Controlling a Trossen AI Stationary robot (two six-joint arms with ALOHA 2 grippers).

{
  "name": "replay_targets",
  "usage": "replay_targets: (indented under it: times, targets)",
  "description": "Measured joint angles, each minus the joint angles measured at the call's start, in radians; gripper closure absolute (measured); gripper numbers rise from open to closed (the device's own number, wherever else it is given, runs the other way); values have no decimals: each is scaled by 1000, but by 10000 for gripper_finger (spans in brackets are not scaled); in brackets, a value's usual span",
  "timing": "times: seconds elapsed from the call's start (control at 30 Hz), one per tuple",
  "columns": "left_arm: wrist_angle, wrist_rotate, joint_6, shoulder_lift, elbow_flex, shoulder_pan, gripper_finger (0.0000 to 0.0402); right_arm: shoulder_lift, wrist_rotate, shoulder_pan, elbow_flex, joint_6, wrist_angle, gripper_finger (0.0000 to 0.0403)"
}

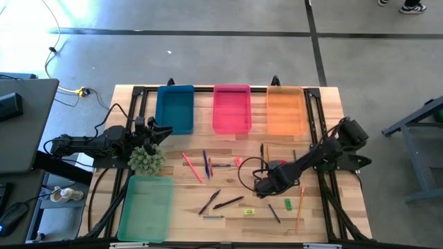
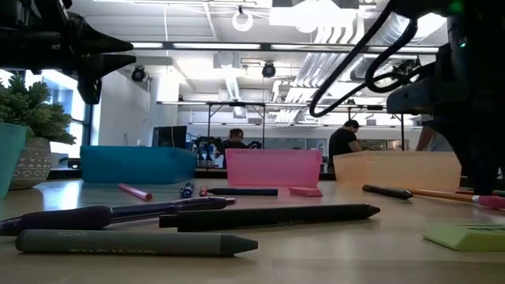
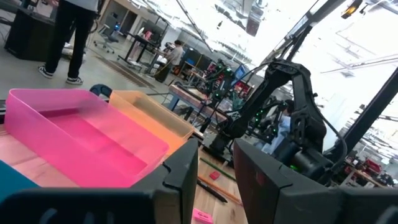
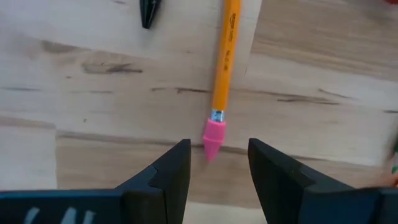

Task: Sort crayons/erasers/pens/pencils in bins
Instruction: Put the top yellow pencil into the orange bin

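Lying before right end effector (image 4: 217, 163): pencil (image 4: 225, 59)

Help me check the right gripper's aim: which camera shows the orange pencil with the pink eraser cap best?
The right wrist view: the orange pencil fills the frame, pink cap just ahead of the open right gripper. The high view shows only a thin orange line beside the arm; the low view shows its capped end at the edge. The left wrist view shows it only as a thin line beyond the black pen.
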Motion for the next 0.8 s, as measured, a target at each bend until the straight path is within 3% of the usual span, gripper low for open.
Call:
replay_targets:
  times: [0.4,0.8]
  targets:
    - [0,0,1,0,0,0,312,41,-18,-4,-8,11,34,258]
    - [0,0,2,0,0,0,312,42,-30,-5,-13,68,48,377]
